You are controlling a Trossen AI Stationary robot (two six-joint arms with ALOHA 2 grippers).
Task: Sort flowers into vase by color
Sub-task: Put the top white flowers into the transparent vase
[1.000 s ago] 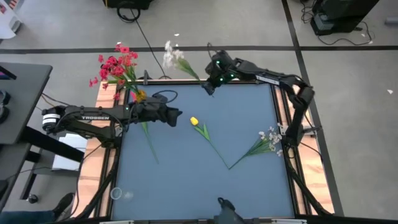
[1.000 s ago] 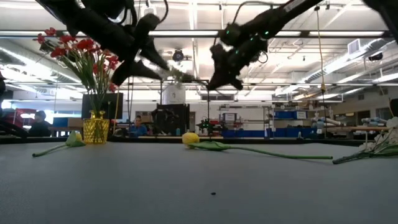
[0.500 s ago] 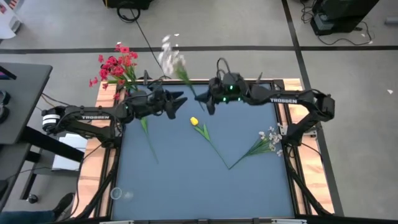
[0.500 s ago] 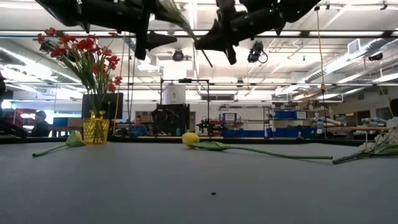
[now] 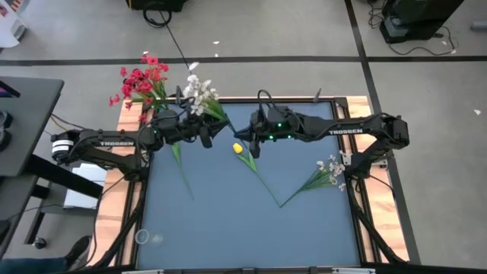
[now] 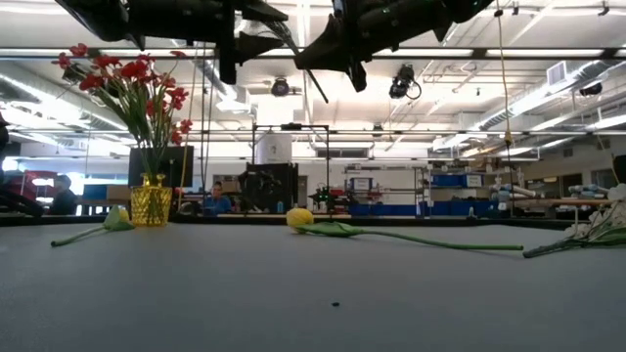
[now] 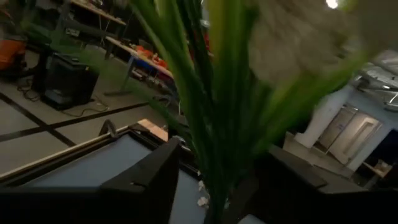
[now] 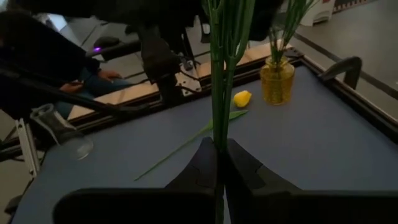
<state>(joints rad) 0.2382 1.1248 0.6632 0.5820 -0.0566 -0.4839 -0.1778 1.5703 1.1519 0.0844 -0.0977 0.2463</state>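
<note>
My right gripper [image 5: 249, 139] is shut on a white-blossomed flower [image 5: 199, 91], held high above the table's far middle. My left gripper [image 5: 215, 131] is open, and its fingers [image 7: 146, 180] stand on either side of the flower's green stems [image 7: 214, 124], below the blossoms. A yellow vase [image 5: 169, 116] with red flowers [image 5: 141, 80] stands at the far left. One yellow tulip [image 5: 237, 148] lies mid-table. A second tulip [image 6: 117, 220] lies beside the vase. Another white spray [image 5: 329, 171] lies at the right. My right gripper pinches the flower's stem [image 8: 219, 134] between its two shut fingers, low on the stem. The fingers come about level from the table's right. The flower is lifted clear of the table and slants up toward the far left. My left gripper: I cannot tell whether its fingers touch the stems.
A clear glass vase [image 5: 142, 237] stands at the near left corner. Wooden rails [image 5: 129, 190] edge the blue table. The table's near half holds only the glass vase and the tulip's and spray's stem ends. People sit in the room beyond the table.
My right gripper has carried the white flower from the table's far edge toward the middle and the left gripper, and the blossoms have swung toward the left. My left gripper has risen and gone toward the far edge, and the stems now stand between its fingers.
</note>
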